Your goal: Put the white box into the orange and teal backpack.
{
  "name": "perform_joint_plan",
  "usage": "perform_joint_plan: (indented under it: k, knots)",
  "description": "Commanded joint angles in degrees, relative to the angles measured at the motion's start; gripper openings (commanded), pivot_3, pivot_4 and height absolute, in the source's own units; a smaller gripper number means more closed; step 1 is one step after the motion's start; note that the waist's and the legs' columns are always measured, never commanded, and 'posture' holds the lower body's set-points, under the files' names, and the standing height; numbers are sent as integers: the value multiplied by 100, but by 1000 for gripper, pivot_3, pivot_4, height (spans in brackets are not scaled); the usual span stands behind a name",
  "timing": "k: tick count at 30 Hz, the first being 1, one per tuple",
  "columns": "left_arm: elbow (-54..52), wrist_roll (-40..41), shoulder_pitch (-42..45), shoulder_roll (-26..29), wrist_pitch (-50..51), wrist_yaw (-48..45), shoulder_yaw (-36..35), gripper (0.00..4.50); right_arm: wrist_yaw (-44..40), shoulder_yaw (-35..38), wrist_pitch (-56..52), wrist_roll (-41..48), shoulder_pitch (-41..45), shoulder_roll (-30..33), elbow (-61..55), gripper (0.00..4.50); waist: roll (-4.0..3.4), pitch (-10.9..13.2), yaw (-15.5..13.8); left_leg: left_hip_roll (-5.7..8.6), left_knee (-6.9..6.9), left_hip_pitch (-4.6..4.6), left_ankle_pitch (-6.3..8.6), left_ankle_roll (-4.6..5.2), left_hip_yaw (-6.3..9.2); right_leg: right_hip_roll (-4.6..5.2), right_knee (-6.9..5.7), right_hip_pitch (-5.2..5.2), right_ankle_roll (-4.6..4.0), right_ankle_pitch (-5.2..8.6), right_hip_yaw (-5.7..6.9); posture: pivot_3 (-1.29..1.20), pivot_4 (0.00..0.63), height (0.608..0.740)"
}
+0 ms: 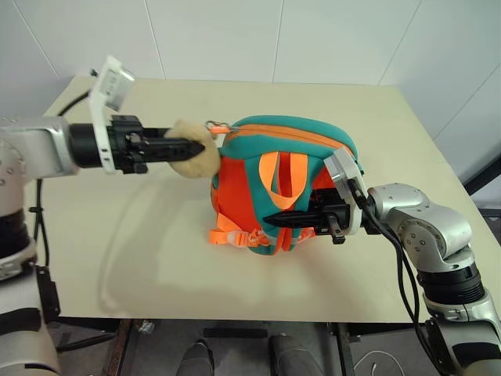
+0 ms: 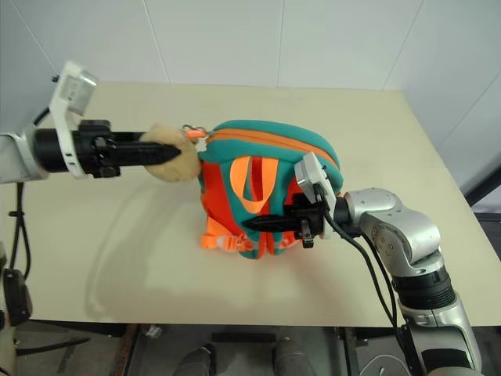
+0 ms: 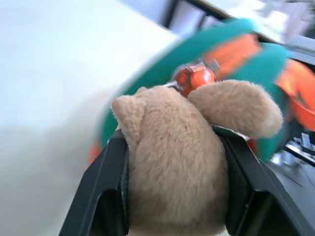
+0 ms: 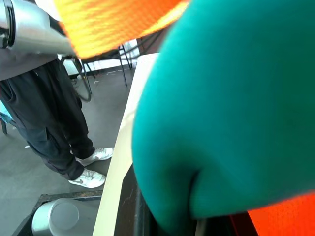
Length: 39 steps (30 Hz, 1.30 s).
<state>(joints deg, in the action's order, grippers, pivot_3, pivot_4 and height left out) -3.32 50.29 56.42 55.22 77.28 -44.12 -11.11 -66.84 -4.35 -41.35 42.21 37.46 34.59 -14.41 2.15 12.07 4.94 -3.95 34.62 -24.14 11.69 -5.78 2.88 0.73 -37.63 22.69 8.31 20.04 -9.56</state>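
Left jaws (image 1: 188,146) clamp plush piece (image 1: 197,149) at backpack (image 1: 270,168) top; right jaws (image 1: 283,220) pinch teal edge lower front; backpack upright on surface (image 1: 156,251).

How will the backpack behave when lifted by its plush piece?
Probably floppy: the orange and teal backpack looks soft, and the plush piece bulges between the left tool. It may sag unless the right tool keeps gripping.
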Motion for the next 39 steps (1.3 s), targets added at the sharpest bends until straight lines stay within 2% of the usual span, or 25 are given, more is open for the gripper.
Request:
perform_joint_plan:
  k: [1, 11, 20, 24, 28, 33, 34, 35, 39]
  knots:
    - [588, -394, 97, 317, -144, -178, 216, 1857, 30, 179, 37, 132, -54, 38, -235, 0, 0, 0, -5, 0, -1, 1, 0, 0, 0, 0, -1, 1, -2, 2, 0, 0, 150, 740]
    - [1100, -1307, -306, 606, -838, -1130, 1650, 1856, 173, 188, 15, 176, -76, -8, -293, 0, -1, 0, -12, -1, -21, -1, 0, -2, -2, -1, -2, 13, -12, 9, 1, 0, 150, 740]
    - [1979, -2796, -170, 36, -2157, -1793, 3112, 1855, 218, 136, -17, 242, -34, -38, -343, 0, -1, 0, -15, -1, -21, -1, -1, -2, -5, 0, -1, 12, -13, 10, 0, 0, 150, 740]
    - [2311, -3092, -223, -242, -2483, -1747, 3076, 1854, 263, 128, -24, 248, -32, -44, -377, 0, -1, 0, -11, -2, -23, -1, -1, -2, -4, -1, -2, 13, -14, 11, 1, 0, 150, 740]
    - [2669, -2792, -324, -763, -3112, -1405, 2073, 1854, 419, 163, -175, 204, -11, 100, -439, 0, -2, 0, -30, -2, -17, 0, -1, -1, -3, 0, -8, 11, -13, 12, 1, 0, 150, 740]
    - [2152, -2461, -639, -627, -2728, -1715, 1548, 1854, 362, 313, -420, 320, -24, 448, -509, 1642, -1, 1, -20, -2, -11, -4, -1, -1, -4, 0, -12, 13, -13, 11, 0, 0, 150, 740]
    - [2025, -2426, -731, -570, -2658, -1727, 1470, 2589, 353, 345, -454, 341, -36, 534, -541, 2054, -1, 1, -25, -2, -13, -3, -1, -1, -3, 0, -12, 13, -12, 12, 1, 0, 150, 740]
    - [1911, -2409, -817, -538, -2601, -1704, 1398, 2805, 328, 389, -466, 351, -58, 629, -550, 2358, -1, 1, -28, -2, -15, -3, -1, -1, -3, 0, -12, 14, -13, 12, 1, 0, 150, 740]
    - [1447, -2307, -1216, -296, -2388, -1622, 971, 4149, 251, 738, -674, 514, -195, 1143, -691, 3794, -1, 1, -50, -2, -15, -4, -1, -1, -3, 2, -11, 13, -12, 13, 1, 0, 150, 740]
